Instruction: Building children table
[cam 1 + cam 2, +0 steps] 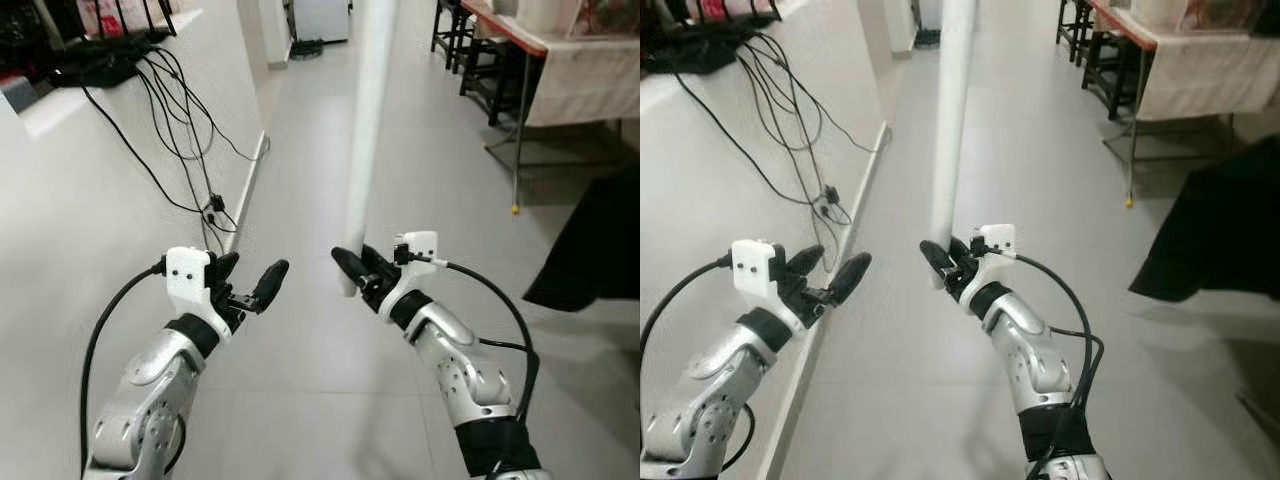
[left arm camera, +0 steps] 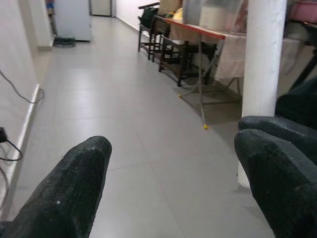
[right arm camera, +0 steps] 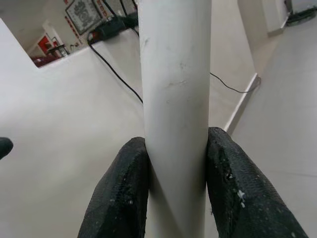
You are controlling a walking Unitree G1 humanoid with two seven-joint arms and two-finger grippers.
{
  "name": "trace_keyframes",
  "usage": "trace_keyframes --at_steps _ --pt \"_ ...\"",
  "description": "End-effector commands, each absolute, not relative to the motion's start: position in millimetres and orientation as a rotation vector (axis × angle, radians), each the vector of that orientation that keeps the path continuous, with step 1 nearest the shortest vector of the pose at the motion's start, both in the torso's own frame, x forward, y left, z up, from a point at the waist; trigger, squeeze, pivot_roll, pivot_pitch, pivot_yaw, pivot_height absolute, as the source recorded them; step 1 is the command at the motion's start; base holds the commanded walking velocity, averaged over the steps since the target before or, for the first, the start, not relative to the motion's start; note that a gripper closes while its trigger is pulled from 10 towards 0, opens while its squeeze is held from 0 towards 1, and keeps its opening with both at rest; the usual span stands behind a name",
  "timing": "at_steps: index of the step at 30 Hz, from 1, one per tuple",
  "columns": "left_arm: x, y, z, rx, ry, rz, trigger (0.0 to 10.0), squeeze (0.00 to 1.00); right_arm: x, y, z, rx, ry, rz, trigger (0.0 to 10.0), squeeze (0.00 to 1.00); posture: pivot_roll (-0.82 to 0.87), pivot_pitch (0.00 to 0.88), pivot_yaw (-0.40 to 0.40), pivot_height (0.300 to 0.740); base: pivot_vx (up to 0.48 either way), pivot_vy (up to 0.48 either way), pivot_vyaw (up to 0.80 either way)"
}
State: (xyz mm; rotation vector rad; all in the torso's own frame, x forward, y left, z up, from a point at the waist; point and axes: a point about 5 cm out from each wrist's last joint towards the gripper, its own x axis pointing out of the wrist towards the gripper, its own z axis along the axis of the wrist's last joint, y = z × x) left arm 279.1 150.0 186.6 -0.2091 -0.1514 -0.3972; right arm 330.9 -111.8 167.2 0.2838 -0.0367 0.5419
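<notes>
Closest to the head camera, the right end effector (image 1: 352, 268) was clamped on a long white tube (image 1: 368, 130), most likely a leg for the children's table, with one black finger (image 3: 121, 193) pressed to each side of it near its lower end. The tube stood nearly upright and leaned slightly away from the robot, its top running out of the frame and its bottom end hanging just below the grip, above the grey tiled floor (image 1: 310, 370). Beside it, the left end effector (image 1: 250, 287) was raised to about the same height with its fingers spread apart and nothing between them, near the tube but not touching it. Judging from this, the step in hand was carrying or presenting one leg; the next move probably called for finding the tabletop it belongs to and lining the tube's end up with its socket, perhaps steadied by the free end effector. A white wall (image 1: 90, 200) ran along the robot's left with black cables (image 1: 170, 130) trailing down it to a plug near the skirting. Well ahead on the right stood a cloth-covered tabletop (image 1: 520, 35) with dark chairs (image 1: 470, 50) beside it, carrying pale tubs (image 2: 215, 14) whose contents could not be made out. A dark shape (image 1: 590, 240) lay at the right edge.
</notes>
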Motion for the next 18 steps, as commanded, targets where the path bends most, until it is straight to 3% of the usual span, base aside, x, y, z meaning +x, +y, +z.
trace_keyframes --at_steps 1,18 --pt "280.3 154.1 185.3 -0.192 -0.148 -0.376 10.0 0.0 330.1 -105.6 168.9 0.267 -0.052 0.57 10.0 0.0 0.05 0.045 0.042 0.74 0.0 0.0 0.0" --pt "281.8 154.3 192.9 -0.193 -0.177 -0.382 10.0 0.0 328.8 -106.5 169.1 0.248 -0.06 0.581 10.0 0.0 0.05 0.044 0.039 0.74 0.0 0.0 0.0"
